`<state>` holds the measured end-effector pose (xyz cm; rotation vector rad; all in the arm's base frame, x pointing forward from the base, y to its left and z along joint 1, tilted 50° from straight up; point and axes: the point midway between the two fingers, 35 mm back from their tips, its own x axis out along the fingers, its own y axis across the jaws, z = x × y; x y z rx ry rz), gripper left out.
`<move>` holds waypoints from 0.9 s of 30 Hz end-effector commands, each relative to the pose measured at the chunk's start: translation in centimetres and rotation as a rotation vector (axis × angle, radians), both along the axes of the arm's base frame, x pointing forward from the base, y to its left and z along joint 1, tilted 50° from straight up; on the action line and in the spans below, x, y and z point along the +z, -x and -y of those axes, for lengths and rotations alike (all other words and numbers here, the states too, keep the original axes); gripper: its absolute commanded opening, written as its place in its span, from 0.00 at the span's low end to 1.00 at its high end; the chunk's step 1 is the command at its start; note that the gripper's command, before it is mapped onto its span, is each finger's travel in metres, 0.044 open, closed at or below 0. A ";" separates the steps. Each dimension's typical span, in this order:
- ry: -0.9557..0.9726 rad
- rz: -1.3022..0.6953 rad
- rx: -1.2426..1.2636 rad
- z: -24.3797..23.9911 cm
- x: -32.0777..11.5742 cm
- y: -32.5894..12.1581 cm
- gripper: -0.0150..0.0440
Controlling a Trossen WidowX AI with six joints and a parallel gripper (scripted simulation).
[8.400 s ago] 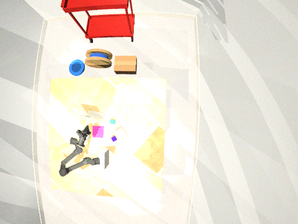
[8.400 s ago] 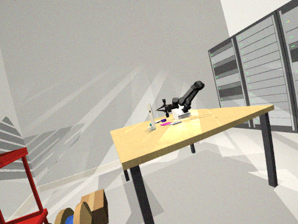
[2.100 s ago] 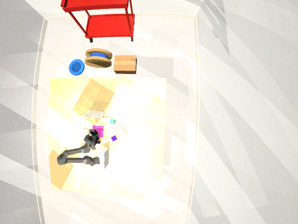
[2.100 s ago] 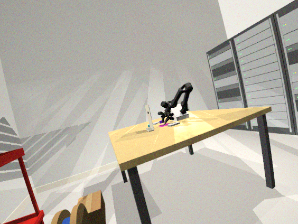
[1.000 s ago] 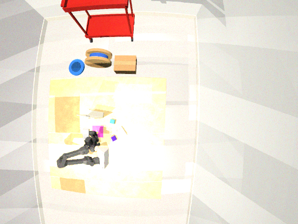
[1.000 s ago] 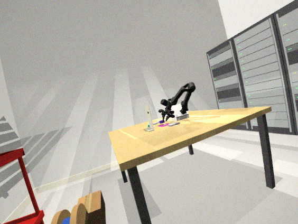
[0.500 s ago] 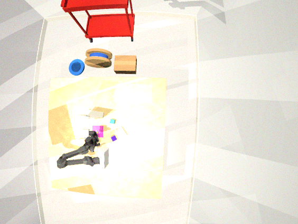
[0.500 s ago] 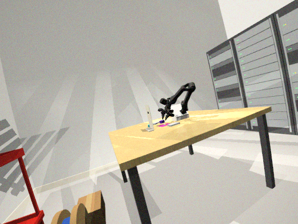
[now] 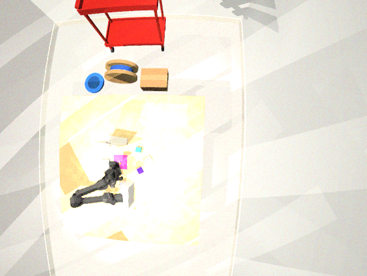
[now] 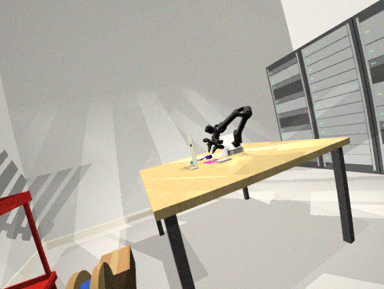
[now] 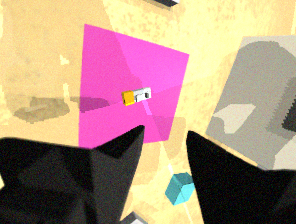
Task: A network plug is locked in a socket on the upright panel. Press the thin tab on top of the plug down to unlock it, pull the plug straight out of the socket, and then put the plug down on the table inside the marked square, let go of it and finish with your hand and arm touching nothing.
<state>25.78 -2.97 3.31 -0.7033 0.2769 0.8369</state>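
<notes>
The small white network plug with an orange end (image 11: 136,95) lies flat on the worktop inside the bright magenta marked square (image 11: 107,65), roughly at the square's middle, with nothing touching it. The black parallel-jaw end effector (image 11: 165,137) hangs above the square's near edge, its two dark fingers spread partway apart with nothing held in the gap, so it is released and grasps nothing. In the wrist view a small cyan cube (image 11: 180,188) sits on the pale wooden worktop (image 11: 45,60) between and below the finger tips, outside the square, and a flat grey plate (image 11: 250,100) lies just beside the square's right side. From the top view the black six-joint arm (image 9: 94,189) reaches from its white base block (image 9: 129,194) toward the square, with a small purple cube (image 9: 140,170) nearby on the right. In the exterior view the slim white upright panel (image 10: 192,151) stands on the worktop to the left of the square, apart from the arm. On the floor beyond the worktop stand a red metal cart (image 9: 130,29), a wooden cable spool wound with blue (image 9: 121,71), a brown cardboard box (image 9: 154,79) and a blue round bowl (image 9: 94,82); grey server racks (image 10: 327,95) line the wall.
</notes>
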 end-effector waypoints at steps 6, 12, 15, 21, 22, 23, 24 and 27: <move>0.003 0.004 0.003 0.8 0.6 0.0 0.52; 0.003 0.004 0.003 1.2 1.0 0.1 0.52; 0.003 0.004 0.003 1.4 1.2 0.2 0.52; 0.002 0.004 0.003 1.9 1.6 0.3 0.52; 0.002 0.004 0.003 1.9 1.7 0.3 0.52; 0.002 0.004 0.003 2.0 1.7 0.4 0.52; 0.002 0.004 0.003 2.1 1.8 0.4 0.52; 0.001 0.005 0.002 2.3 2.0 0.5 0.52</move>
